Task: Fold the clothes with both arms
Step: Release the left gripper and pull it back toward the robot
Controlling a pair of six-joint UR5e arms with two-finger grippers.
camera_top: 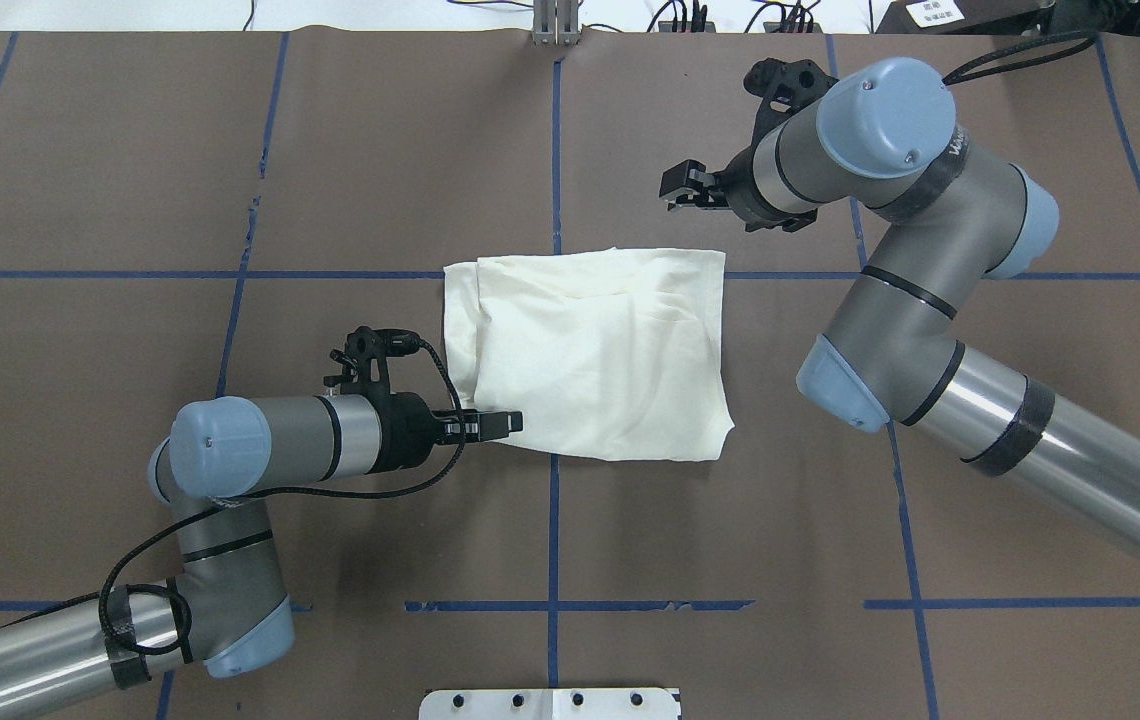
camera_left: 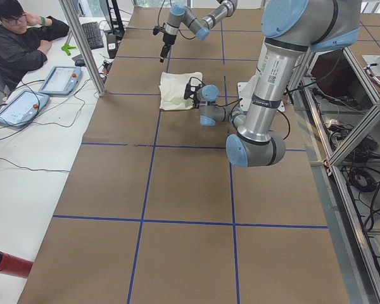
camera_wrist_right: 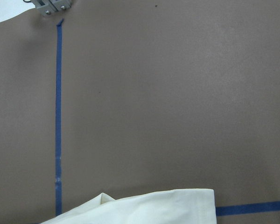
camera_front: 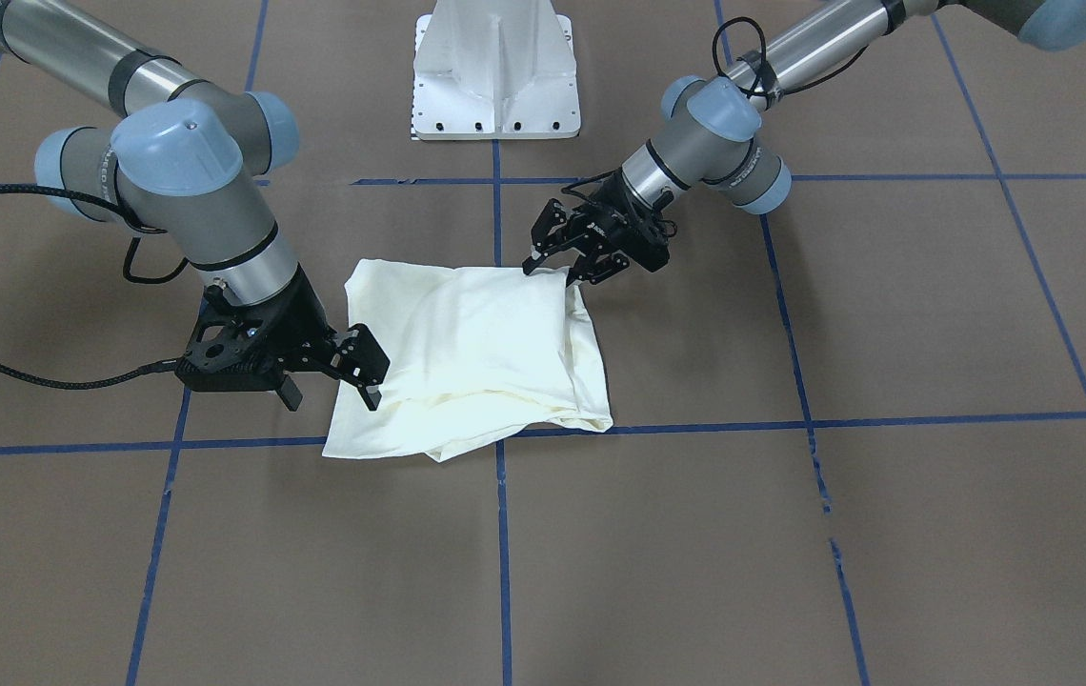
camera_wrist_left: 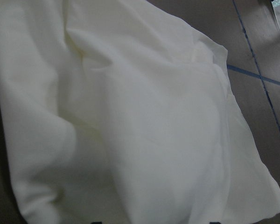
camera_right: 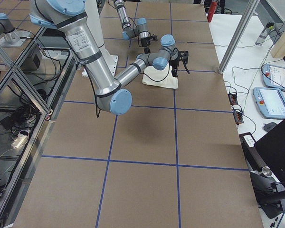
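The cream shirt lies folded into a rough rectangle at the table's middle, plain side up, with no print showing. My left gripper is low at the shirt's corner nearest the robot on the left side, open, its fingers straddling the cloth edge. The left wrist view is filled by the shirt. My right gripper hangs open above the table just past the shirt's far right corner, holding nothing. In the right wrist view only a corner of the shirt shows at the bottom.
Brown table cover with blue tape lines. The white pedestal base stands at the robot's side. A person sits at a side table with tablets. A metal post rises at that table edge.
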